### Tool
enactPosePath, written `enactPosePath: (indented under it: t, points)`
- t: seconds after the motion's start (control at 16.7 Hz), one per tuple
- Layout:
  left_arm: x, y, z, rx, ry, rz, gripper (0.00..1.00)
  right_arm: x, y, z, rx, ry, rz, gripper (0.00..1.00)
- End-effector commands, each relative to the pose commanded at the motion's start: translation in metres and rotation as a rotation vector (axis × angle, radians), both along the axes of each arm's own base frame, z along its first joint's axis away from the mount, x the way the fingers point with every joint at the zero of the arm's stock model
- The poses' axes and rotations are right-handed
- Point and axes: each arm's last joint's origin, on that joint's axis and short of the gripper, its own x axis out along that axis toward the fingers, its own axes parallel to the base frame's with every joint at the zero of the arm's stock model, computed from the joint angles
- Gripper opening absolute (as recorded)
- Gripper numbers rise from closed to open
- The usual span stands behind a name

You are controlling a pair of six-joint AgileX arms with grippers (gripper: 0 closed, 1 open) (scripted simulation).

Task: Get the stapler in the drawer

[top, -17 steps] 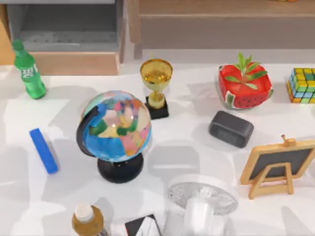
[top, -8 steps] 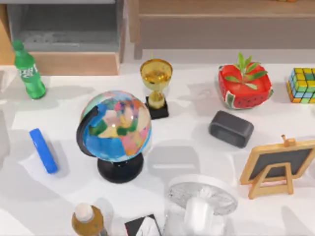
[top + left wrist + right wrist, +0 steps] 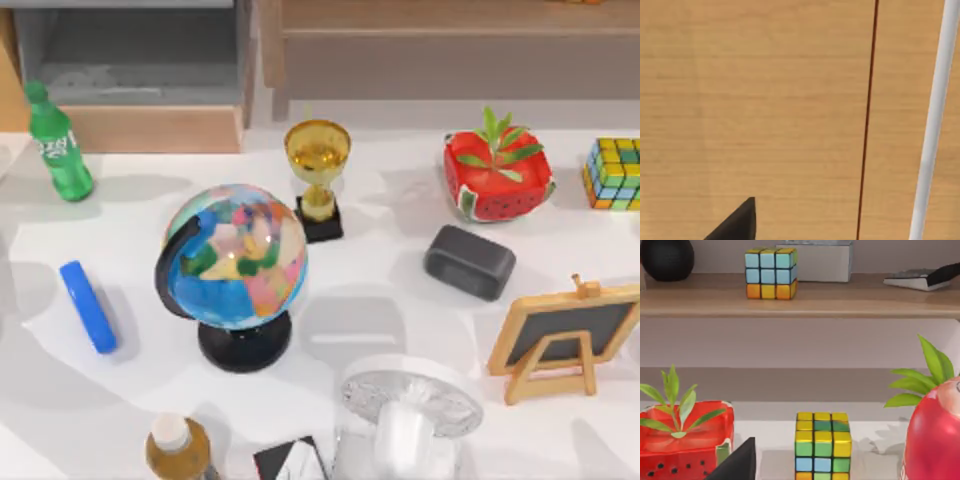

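stapler [image 3: 88,306] lay flat at the table's left, near the globe [image 3: 233,270]; drawer [image 3: 140,70] stood open behind | judged it light, stiff, slick; best pinched across its slim middle | my claws: cannot tell

You get the boxy drawer w/ grey inner walls and tan wood front [image 3: 150,128] cut by the top view's upper edge, back wall in view. The wide brown wooden shelf unit [image 3: 450,50] is cropped up top too. At the bottom edge, the amber bottle w/ white cap [image 3: 178,448], the black-and-white card [image 3: 290,460] and the white round fan [image 3: 410,415] are each cut off. Multicoloured puzzle cube [image 3: 613,173] and wooden-framed chalkboard easel [image 3: 565,340] run off the right edge. In the left wrist view, just a dark pincer tip [image 3: 737,225] pokes in; same in the right wrist view [image 3: 737,465], so finger gap can't be read.
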Motion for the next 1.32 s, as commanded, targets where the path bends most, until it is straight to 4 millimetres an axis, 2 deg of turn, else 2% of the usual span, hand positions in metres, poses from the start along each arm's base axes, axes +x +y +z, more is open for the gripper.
enactPosePath:
  t: [0.42,0.66,1.32]
  points:
    - [0.023,0.002,0.000,0.003,-0.005,0.004,1.00,0.000,0.000,0.000,0.000,0.000,0.000,1.00]
    - [0.025,0.002,0.000,0.003,-0.004,0.004,1.00,0.000,0.000,0.000,0.000,0.000,0.000,1.00]
    - [0.025,0.002,0.000,0.003,-0.004,0.004,0.17,0.000,0.000,0.000,0.000,0.000,0.000,1.00]
